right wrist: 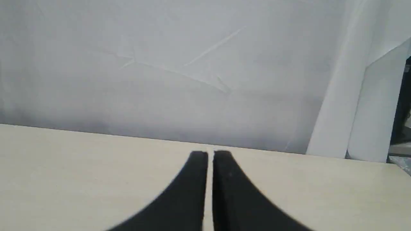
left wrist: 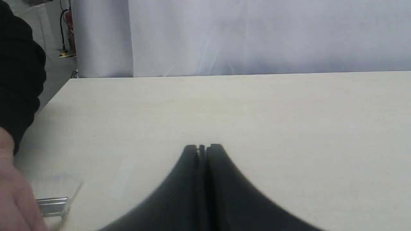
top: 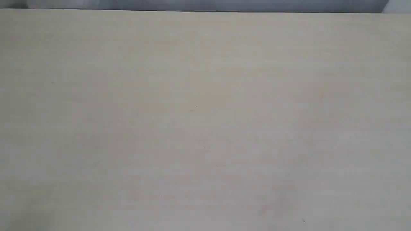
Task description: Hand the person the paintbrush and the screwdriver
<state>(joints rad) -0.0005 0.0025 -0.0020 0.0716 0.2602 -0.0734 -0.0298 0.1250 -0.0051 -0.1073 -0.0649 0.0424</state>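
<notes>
In the left wrist view my left gripper hangs low over the pale table, jaws pressed together and empty. Off to one side of it, the person's bare hand with a dark sleeve rests on the paintbrush. Only the brush's silver ferrule and blurred whitish bristles show. My right gripper is shut too, with nothing between its black fingers, and it points at the table's far edge. The screwdriver is out of view. The exterior view holds only bare tabletop, no gripper.
A white cloth backdrop hangs behind the table's far edge. The table's corner lies near the person's sleeve, and a red fire extinguisher stands on the floor beyond it.
</notes>
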